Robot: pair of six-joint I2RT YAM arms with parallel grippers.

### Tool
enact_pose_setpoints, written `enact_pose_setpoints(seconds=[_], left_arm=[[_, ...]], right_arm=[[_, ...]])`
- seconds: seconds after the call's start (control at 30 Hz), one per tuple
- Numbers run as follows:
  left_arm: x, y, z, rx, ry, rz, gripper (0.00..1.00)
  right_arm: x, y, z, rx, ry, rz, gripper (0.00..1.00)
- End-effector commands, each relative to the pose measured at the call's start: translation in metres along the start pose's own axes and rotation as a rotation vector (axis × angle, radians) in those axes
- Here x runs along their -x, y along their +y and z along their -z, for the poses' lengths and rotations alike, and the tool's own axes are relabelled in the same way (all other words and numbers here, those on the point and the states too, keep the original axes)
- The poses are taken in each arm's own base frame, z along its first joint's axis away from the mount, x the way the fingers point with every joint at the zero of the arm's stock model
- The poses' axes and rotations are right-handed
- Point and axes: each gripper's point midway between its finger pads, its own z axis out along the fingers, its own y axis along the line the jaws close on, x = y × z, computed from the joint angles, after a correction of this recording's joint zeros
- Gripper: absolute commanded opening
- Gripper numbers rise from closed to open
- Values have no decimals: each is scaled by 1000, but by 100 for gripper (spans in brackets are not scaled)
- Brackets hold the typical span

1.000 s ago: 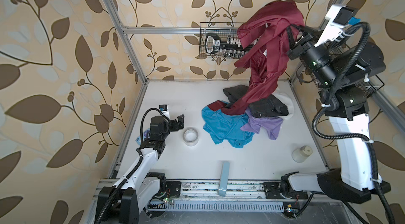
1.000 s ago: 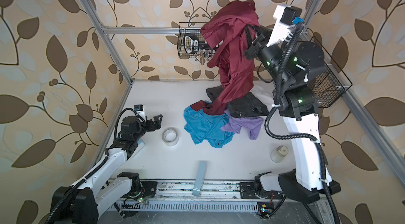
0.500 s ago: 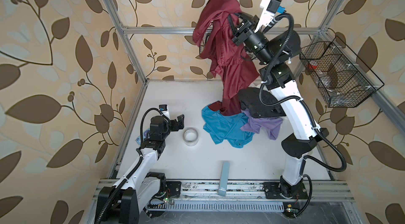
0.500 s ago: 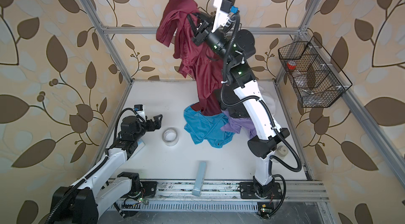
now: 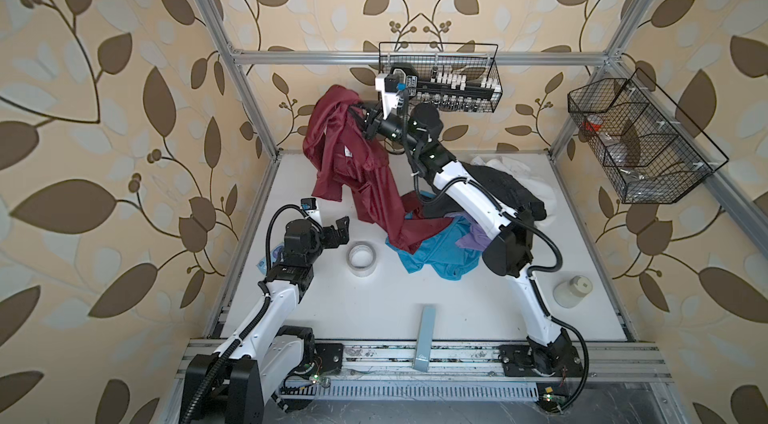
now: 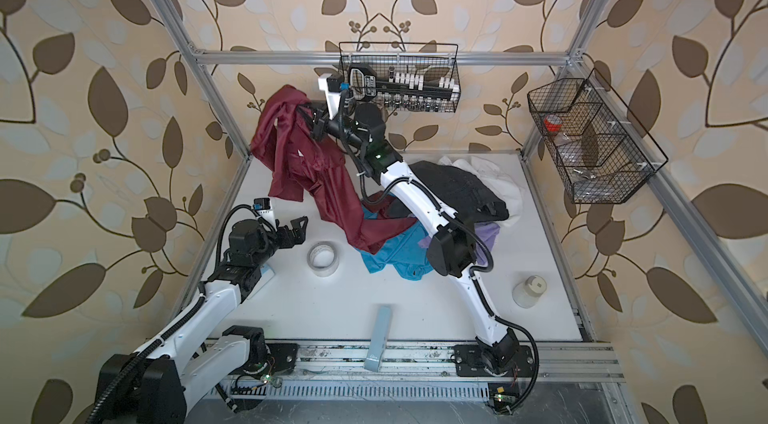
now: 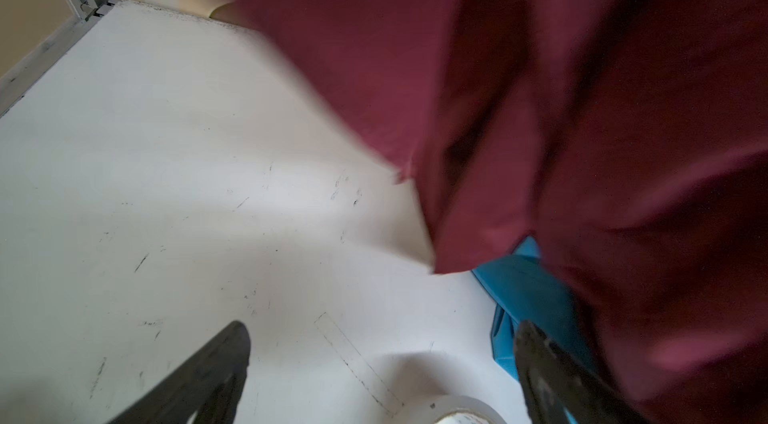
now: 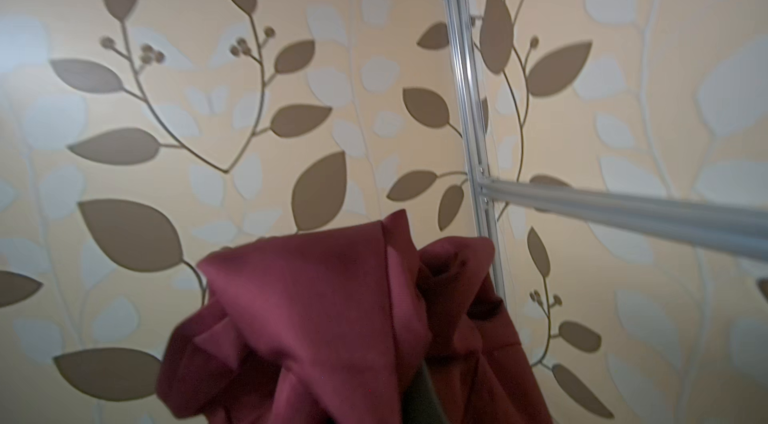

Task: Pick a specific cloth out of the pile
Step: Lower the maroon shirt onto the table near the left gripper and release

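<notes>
The cloth (image 5: pixel 353 168) (image 6: pixel 303 168) is a maroon, slightly shiny garment with a small white label (image 5: pixel 347 153). It hangs at the back, left of the middle, in both top views, with my right gripper (image 5: pixel 360 124) (image 6: pixel 311 122) shut on its top fold. Its lower end trails onto the pile (image 5: pixel 449 249) (image 6: pixel 399 253), a heap of turquoise, lilac, dark grey and white garments under the right arm. In the right wrist view the cloth (image 8: pixel 316 318) wraps the jaws. My left gripper (image 5: pixel 338 229) (image 6: pixel 297 231) (image 7: pixel 382 330) stands open and empty near the table's left side, and the cloth (image 7: pixel 540 110) hangs just beyond it.
A tape roll (image 5: pixel 361 260) (image 7: pixel 457 411) lies right of the left gripper. A white jar (image 5: pixel 572 291) stands front right and a grey-blue bar (image 5: pixel 426 337) leans at the front edge. Wire baskets hang on the back wall (image 5: pixel 440 81) and on the right side (image 5: pixel 636 139).
The right arm has swung the maroon cloth from the right side across to the back left and lowered it. The left arm has not moved.
</notes>
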Motion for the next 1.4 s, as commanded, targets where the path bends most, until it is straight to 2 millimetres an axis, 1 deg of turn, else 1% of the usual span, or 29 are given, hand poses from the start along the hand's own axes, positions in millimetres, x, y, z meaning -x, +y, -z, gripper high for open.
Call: enact_pose_setpoints(seconds=[0.0, 0.03, 0.07, 0.13, 0.2, 0.27, 0.3, 0.33, 0.37, 0.4, 0.43, 0.47, 0.5, 0.53, 0.57, 0.6, 0.63, 0.7, 0.8, 0.87, 0.93, 1.0, 1.1, 1.23, 1.37], left_arm=[[12, -8, 1, -31, -43, -5, 99], [12, -8, 0, -31, -41, -6, 99], [12, -8, 0, -28, -39, -6, 99], [11, -7, -1, -24, -34, -8, 99], [11, -7, -2, -22, -32, -8, 99], [11, -7, -2, -23, -32, -8, 99], [10, -7, -2, -23, -32, -7, 99], [10, -7, -2, -23, -32, -8, 99], [11, -6, -2, -21, -33, -8, 99], [10, -6, -2, -21, -31, -8, 99], [10, -6, -2, -21, -33, -8, 99], [10, -6, -2, -23, -33, -8, 99], [10, -7, -2, -25, -33, -6, 99], [9, -7, -2, -26, -31, -7, 99], [10, -7, -2, -25, -35, -6, 99], [10, -7, -2, -27, -36, -5, 99], [10, -7, -1, -28, -36, -5, 99], [11, -7, -1, -29, -38, -5, 99], [11, -8, -1, -31, -39, -6, 99], [11, -8, 0, -31, -40, -7, 99], [11, -8, 0, -31, -39, -6, 99], [10, -9, 0, -34, -38, -4, 99], [10, -9, 0, -37, -38, -5, 99], [10, -9, 0, -36, -35, -5, 99], [10, -9, -1, -36, -34, -4, 99]], right_arm=[[7, -4, -1, 23, -76, 24, 0], [-5, -11, -2, 21, -65, 4, 0], [-23, -18, -3, 18, -42, -24, 0], [-59, -28, -5, 24, 13, -65, 0], [-98, -39, -4, 11, 83, -103, 0], [-144, -52, 2, -17, 180, -153, 0], [-166, -55, 5, -28, 233, -177, 0], [-189, -57, 11, -28, 292, -203, 5], [-212, -58, 18, -30, 353, -228, 14], [-231, -58, 24, -34, 407, -247, 26], [-248, -56, 30, -33, 455, -257, 44], [-265, -55, 38, -39, 516, -263, 64], [-278, -54, 44, -46, 563, -262, 72], [-291, -55, 52, -60, 618, -267, 78], [-295, -56, 58, -74, 652, -268, 84], [-298, -58, 65, -92, 677, -268, 87], [-294, -59, 71, -112, 691, -261, 91], [-278, -60, 83, -160, 702, -220, 95], [-246, -59, 109, -262, 720, -123, 98], [-230, -54, 132, -318, 760, -76, 99], [-222, -51, 157, -374, 807, -38, 99], [-221, -49, 185, -425, 864, -2, 99], [-228, -45, 223, -484, 944, 16, 99], [-238, -38, 264, -528, 1030, 33, 100], [-253, -27, 302, -543, 1133, 17, 100]])
